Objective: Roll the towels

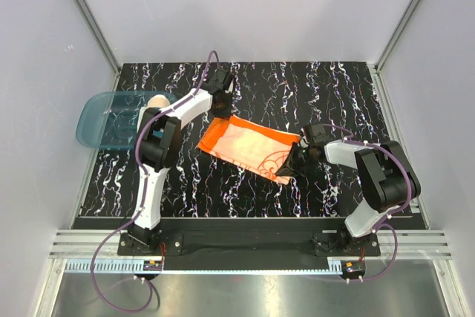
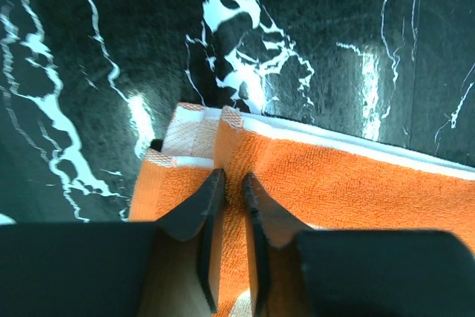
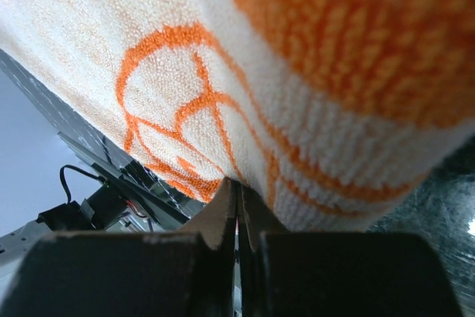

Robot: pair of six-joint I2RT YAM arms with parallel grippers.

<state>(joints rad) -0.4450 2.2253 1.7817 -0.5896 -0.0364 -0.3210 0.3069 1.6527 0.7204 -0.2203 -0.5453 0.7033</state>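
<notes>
The orange towel [image 1: 249, 142] lies folded lengthwise on the black marble table, its cream side with orange lettering facing up. My left gripper [image 1: 221, 103] is at the towel's far left corner, slightly open over the orange cloth [image 2: 356, 183], holding nothing. My right gripper [image 1: 295, 162] is at the near right end, shut on the towel's edge [image 3: 223, 57] down at the table [image 3: 237, 187]. A cream roll [image 1: 157, 101] lies in the tray at the left. I cannot tell whether it is the teal towel.
The translucent blue plastic tray [image 1: 96, 120] sits at the table's left edge, beside the left arm. White walls with metal rails close in the left, right and far sides. The black marble table [image 1: 334, 94] stretches behind and to the right of the towel.
</notes>
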